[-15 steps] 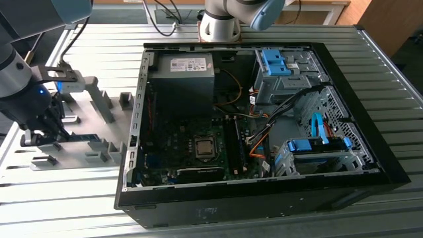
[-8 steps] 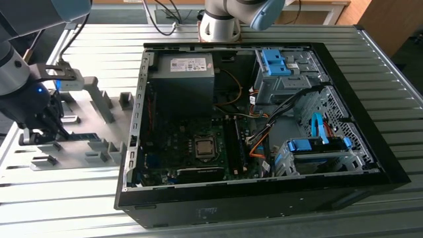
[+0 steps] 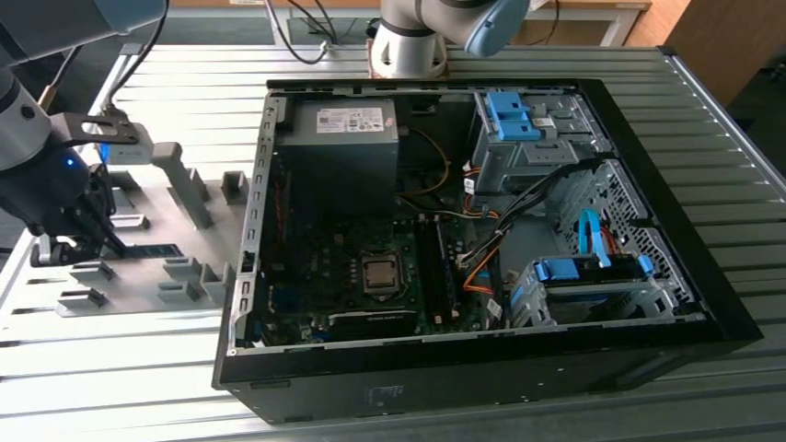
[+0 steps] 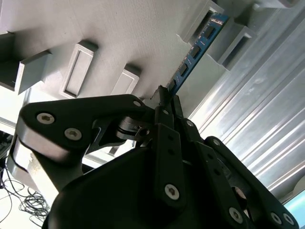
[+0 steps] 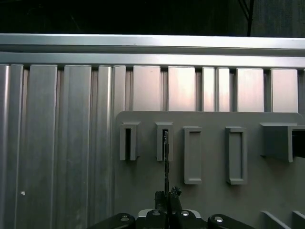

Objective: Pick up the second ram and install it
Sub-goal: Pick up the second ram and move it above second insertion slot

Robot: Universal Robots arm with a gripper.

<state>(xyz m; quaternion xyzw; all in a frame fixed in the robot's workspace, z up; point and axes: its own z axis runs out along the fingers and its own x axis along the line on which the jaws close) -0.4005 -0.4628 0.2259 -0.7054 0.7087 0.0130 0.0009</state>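
Note:
The second ram [image 4: 195, 52] is a long blue stick with black chips, held edge-up above the grey holder plate [image 4: 124, 33]. Its far end hangs above the grey holder blocks [image 4: 228, 36]. In the first wrist view the ram [image 5: 166, 160] shows edge-on, running from a slotted block [image 5: 164, 140] back to my gripper [image 5: 167, 194]. My gripper [image 4: 167, 94] is shut on the near end of the stick. In the exterior view the gripper [image 3: 84, 241] hangs low over the plate at the exterior view's left, with the dark stick [image 3: 155, 250] reaching out from it.
The open computer case [image 3: 687, 304] lies at the centre and the exterior view's right, with the motherboard [image 3: 356, 276], its black memory slots [image 3: 436, 267] and the power supply [image 3: 344, 129] inside. Upright grey blocks [image 3: 184, 184] stand on the holder plate. Ribbed metal table [image 3: 110, 368] surrounds everything.

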